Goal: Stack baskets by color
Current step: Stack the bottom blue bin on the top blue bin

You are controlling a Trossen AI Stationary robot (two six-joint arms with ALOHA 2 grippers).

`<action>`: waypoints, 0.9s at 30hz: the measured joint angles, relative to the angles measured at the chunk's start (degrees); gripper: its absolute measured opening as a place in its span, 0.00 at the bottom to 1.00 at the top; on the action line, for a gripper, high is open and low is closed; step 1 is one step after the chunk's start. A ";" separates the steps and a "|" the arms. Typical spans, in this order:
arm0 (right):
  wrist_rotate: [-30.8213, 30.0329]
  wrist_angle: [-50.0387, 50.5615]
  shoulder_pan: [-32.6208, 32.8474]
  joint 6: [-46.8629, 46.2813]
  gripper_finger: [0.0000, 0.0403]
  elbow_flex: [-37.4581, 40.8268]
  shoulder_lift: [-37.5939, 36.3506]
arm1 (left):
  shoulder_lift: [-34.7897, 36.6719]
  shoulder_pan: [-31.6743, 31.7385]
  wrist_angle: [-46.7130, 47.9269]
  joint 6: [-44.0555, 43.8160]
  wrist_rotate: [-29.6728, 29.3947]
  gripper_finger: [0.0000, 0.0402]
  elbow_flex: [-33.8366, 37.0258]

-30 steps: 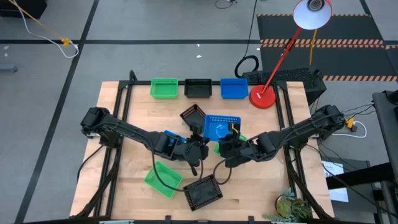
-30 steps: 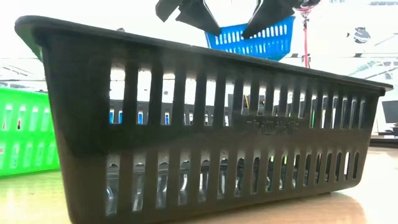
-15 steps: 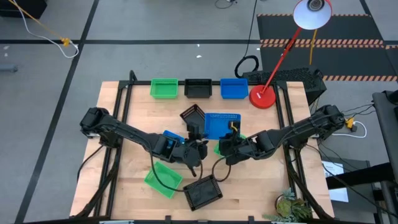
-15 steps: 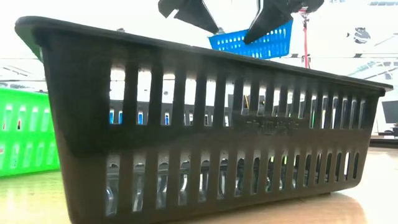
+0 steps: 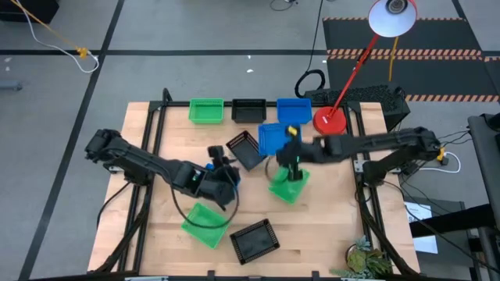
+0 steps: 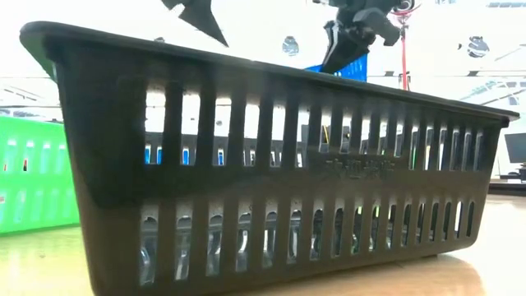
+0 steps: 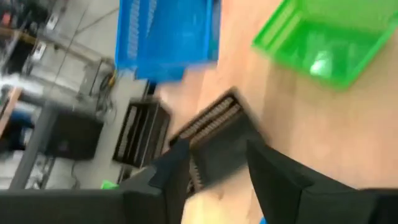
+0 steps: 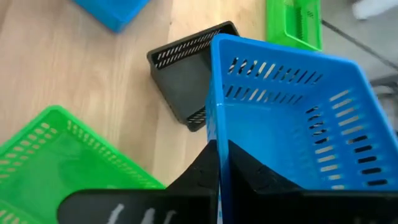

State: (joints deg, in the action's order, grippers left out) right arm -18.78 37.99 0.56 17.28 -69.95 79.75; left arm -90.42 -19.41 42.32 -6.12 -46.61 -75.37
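my right end effector (image 5: 291, 151) is clamped on a blue basket's (image 5: 273, 137) rim, up in the air just short of the blue one (image 5: 294, 111) at the counter's far edge, so that arm's nearer; left end effector (image 5: 221, 175) hangs part open, empty, mid-counter.

Overhead, table-level (close), two wrist-mounted

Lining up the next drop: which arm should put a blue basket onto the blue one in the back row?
Right. The right gripper is shut on a blue basket, lifted just short of the back-row blue basket. The left gripper is open, empty, and farther away mid-table.
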 joint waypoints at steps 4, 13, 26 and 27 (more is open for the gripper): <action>9.70 -3.64 -9.06 6.45 0.01 2.06 -2.64 | 4.26 1.71 -1.92 -3.34 0.47 0.34 8.21; 26.17 -9.54 -27.43 16.08 0.01 3.34 -3.23 | 14.17 3.67 -8.89 -3.88 3.64 0.33 20.00; 42.67 -12.91 -43.98 25.81 0.01 3.31 -3.13 | 15.88 4.01 -12.60 -2.49 5.37 0.33 21.70; 43.32 -12.94 -44.82 26.44 0.01 3.33 -3.13 | 15.88 4.01 -13.07 -2.24 5.64 0.33 21.68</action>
State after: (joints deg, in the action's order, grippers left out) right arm 24.54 25.06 -44.26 43.72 -66.62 76.62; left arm -74.54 -15.40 29.25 -8.37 -40.97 -53.69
